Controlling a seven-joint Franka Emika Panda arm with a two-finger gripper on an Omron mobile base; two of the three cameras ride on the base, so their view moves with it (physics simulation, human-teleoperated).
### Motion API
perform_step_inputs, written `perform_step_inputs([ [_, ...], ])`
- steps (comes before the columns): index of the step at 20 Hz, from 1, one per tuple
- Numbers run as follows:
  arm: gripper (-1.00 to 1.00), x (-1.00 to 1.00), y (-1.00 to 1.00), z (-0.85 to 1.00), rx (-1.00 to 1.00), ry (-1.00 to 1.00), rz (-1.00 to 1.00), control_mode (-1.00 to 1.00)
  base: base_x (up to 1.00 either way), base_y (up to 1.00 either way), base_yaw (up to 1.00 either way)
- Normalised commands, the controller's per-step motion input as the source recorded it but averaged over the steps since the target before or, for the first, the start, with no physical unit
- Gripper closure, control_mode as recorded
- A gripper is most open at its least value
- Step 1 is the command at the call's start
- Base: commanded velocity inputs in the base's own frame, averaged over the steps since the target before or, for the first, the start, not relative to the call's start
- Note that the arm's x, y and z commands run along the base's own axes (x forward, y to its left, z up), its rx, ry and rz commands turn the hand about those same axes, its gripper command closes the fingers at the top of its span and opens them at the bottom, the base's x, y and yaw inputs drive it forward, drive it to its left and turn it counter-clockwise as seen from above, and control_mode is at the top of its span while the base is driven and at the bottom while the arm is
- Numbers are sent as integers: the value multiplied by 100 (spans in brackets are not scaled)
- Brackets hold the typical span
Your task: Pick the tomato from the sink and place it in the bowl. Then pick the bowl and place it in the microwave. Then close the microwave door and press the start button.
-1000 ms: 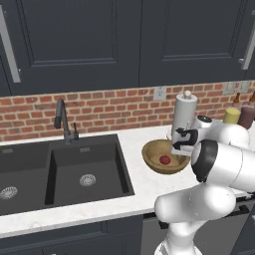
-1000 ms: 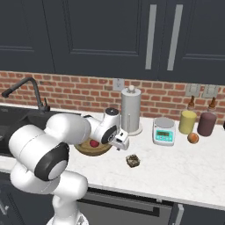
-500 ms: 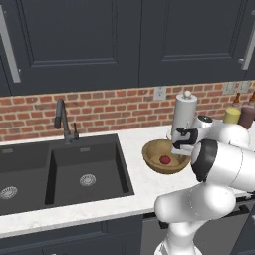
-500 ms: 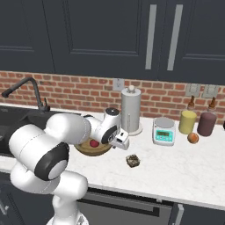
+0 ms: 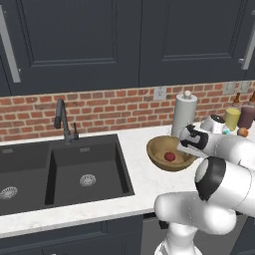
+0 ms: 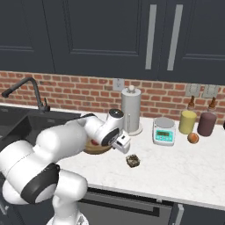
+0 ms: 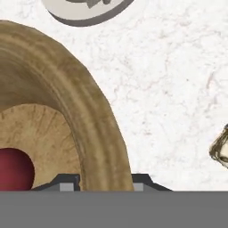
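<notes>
The wooden bowl (image 5: 155, 151) stands on the white counter right of the sink (image 5: 84, 172), with the red tomato (image 5: 170, 156) lying inside it. My gripper (image 5: 184, 148) sits at the bowl's right rim. In the hand view the gripper (image 7: 103, 181) straddles the bowl's (image 7: 91, 116) thick rim, one fingertip inside and one outside, both pressed against the wood. The tomato (image 7: 13, 171) rests on the bowl's floor just inside that spot. From the right base view my arm covers most of the bowl (image 6: 96, 149). The microwave and its door are out of view.
A paper towel roll (image 6: 131, 110) stands just behind the bowl. Further right are a kitchen scale (image 6: 164, 131), a yellow jar (image 6: 188, 122), a dark jar (image 6: 206, 124) and an orange ball (image 6: 192, 138). A small brown-gold object (image 6: 132, 161) lies near the hand. A black faucet (image 5: 62, 119) rises behind the sink.
The fingers have closed in on the bowl's rim. The arm, bowl and tomato have shifted a little.
</notes>
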Motion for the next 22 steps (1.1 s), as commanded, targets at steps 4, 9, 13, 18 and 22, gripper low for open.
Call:
perform_step_inputs([
  [4,100,-46,2,67,0,-4,-30,-100,0,0,0],
  [9,100,-43,8,67,0,3,-39,-100,0,0,0],
  [13,100,-43,22,33,0,0,-50,-100,0,0,0],
  [18,100,-48,9,20,4,-3,-57,-100,0,0,0],
  [22,100,-47,9,51,15,0,-48,-100,0,0,0],
])
